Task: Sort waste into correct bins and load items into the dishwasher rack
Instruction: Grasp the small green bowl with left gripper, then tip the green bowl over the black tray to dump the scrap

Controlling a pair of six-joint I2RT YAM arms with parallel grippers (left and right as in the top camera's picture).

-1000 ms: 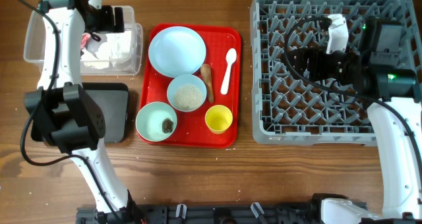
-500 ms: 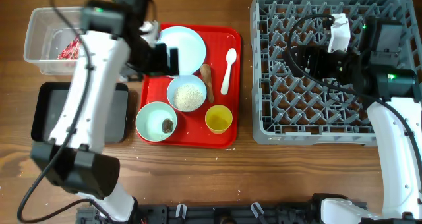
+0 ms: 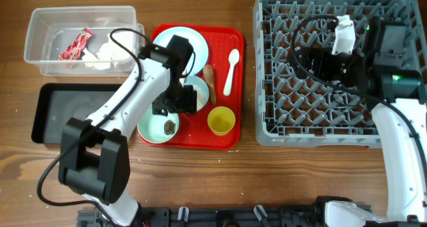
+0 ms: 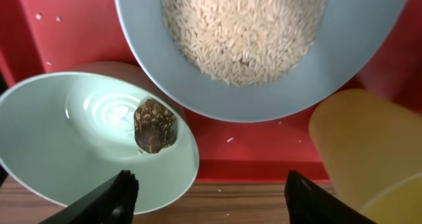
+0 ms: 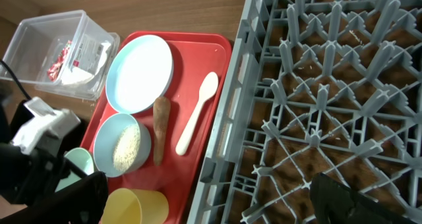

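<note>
My left gripper (image 3: 175,101) is open and empty, low over the two bowls on the red tray. The wrist view (image 4: 211,188) shows the bowl of white rice (image 4: 250,39) and the pale bowl (image 4: 72,145) holding the dark lump (image 4: 153,124), with the yellow cup (image 4: 369,151) at the right. The clear tub (image 3: 40,53) holds the red wrapper (image 3: 75,45) and white tissue (image 3: 107,52). The plate (image 3: 190,40), brown wooden utensil (image 3: 209,80) and spoon (image 3: 231,70) lie on the tray. My right gripper (image 3: 301,59) (image 5: 211,197) is open and empty above the dishwasher rack (image 3: 333,130).
The black tray (image 3: 73,113) lies left of the red tray (image 3: 230,37), below the tub. The left arm crosses over the plate's left part. The rack's upright pegs (image 5: 316,105) stand under the right gripper.
My left arm has swung from the clear tub to the red tray and down over the two bowls. The tissue stays in the tub. The right arm has not moved.
</note>
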